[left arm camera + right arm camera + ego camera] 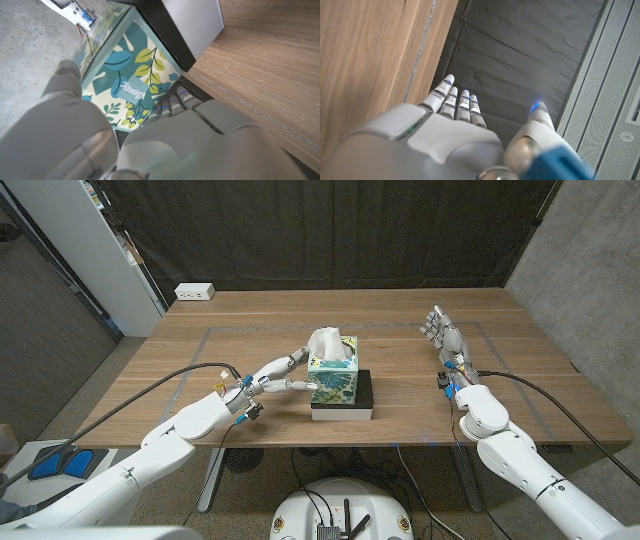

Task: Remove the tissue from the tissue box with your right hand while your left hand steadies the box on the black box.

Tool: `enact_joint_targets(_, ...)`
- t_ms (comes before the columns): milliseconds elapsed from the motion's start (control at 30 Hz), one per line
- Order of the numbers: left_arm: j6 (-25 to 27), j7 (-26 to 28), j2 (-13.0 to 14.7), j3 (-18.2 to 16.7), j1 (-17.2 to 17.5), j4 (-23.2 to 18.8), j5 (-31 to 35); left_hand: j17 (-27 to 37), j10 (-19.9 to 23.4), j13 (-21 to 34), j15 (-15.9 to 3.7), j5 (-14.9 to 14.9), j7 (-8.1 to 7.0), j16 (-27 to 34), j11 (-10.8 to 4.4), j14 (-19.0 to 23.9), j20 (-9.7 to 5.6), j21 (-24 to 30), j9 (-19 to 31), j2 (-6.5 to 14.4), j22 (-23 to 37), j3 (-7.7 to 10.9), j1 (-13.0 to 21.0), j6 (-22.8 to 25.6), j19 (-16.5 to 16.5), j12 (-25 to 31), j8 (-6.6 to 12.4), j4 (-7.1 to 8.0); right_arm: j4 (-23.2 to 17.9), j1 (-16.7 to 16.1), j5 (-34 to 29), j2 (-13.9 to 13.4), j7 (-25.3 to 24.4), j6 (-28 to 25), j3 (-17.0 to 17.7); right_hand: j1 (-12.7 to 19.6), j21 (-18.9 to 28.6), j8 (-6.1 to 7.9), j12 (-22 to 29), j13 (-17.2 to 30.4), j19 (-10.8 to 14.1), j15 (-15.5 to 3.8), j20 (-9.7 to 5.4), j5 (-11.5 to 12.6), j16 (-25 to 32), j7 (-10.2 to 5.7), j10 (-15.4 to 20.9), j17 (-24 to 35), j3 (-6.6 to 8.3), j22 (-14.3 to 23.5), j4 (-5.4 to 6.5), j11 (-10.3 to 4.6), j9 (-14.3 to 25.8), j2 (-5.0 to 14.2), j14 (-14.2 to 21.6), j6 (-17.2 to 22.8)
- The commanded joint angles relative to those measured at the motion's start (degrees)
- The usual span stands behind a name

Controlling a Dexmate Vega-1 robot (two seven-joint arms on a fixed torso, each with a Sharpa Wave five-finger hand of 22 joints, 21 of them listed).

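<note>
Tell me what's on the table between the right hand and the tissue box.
Nothing: in the head view, only bare wooden table lies between the right hand and the tissue box.

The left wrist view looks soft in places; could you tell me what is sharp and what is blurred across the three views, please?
Left wrist view: the left hand is a blurred grey mass up close, while the tissue box print reads sharply. Right wrist view: the right hand is soft near the lens, its fingertips crisper. Head view: evenly lit and sharp, with no glare on the table.

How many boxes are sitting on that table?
3: a leafy tissue box mid-table, stacked on a black box, and a small white box at the far left edge.
</note>
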Motion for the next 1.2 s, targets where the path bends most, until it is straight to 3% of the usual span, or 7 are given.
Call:
enact_joint_targets(33, 1.61, 0.12, 0.6, -0.02, 0.51, -1.48, -0.64, -0.16, 1.7, -0.22, -0.59, 0.16, 0.43, 0.52, -0.12, 1.82, -2.52, 0.73, -0.06, 0.33, -0.17, 0.7, 0.81, 2.17, 2.45, 0.73, 0.67, -0.05, -0.63, -0.45, -0.14, -0.24, -0.19, 0.08, 0.43, -0.06, 0.3, 0.24, 0.52, 0.17, 0.27, 0.26, 0.24, 0.31, 0.3, -0.19, 0.3, -0.03, -0.16, 0.12, -0.26, 0.01, 0.23, -0.03, 0.19, 0.24)
enact_joint_targets(533, 3.93, 5.14, 1.17, -2.45, 4.35, -5.07, 0.25, -0.35, 6.32, -1.03, -1.51, 0.12, 0.68, 1.18, -0.81, 6.71, -2.3, 1.19, -0.13, 2.23, -0.2, 1.92, 2.4, 7.75, 6.2, 1.93, 1.61, -0.08, -0.76, -0.61, -0.03, -0.56, 0.48, -0.14, 0.3, -0.07, 0.27, 0.25, 0.51, 0.17, 0.2, 0.29, 0.31, 0.31, 0.28, -0.16, 0.29, -0.06, -0.18, 0.12, -0.26, 0.05, 0.23, -0.04, 0.1, 0.29)
enact_joint_targets(1000, 6.45, 10.47, 0.8, -4.97, 8.02, -8.31, 1.87, -0.27, 12.74, -1.18, -3.09, 0.5, 0.21, 2.3, -2.35, 13.43, -2.5, 2.45, 0.04, 5.42, 0.12, 4.18, 6.43, 14.3, 11.57, 3.84, 2.64, -0.56, -0.27, -0.17, 0.16, -0.38, 0.99, 0.02, -0.01, -0.08, 0.29, 0.22, 0.52, 0.17, 0.22, 0.32, 0.31, 0.32, 0.26, -0.16, 0.32, -0.08, -0.2, 0.12, -0.25, 0.07, 0.23, -0.03, 0.02, 0.23)
enact_joint_targets(1200, 7.45, 11.82, 0.84, -5.69, 9.31, -9.46, 2.16, -0.24, 13.56, -1.14, -3.17, 0.54, 0.33, 2.47, -2.33, 14.46, -2.42, 2.61, 0.08, 5.9, 0.18, 4.49, 7.14, 15.25, 12.19, 4.07, 2.76, -0.62, -0.16, -0.02, 0.22, -0.4, 1.18, 0.02, -0.12, -0.08, 0.29, 0.22, 0.51, 0.17, 0.21, 0.32, 0.32, 0.32, 0.26, -0.16, 0.28, -0.09, -0.2, 0.12, -0.25, 0.13, 0.23, -0.03, -0.01, 0.22)
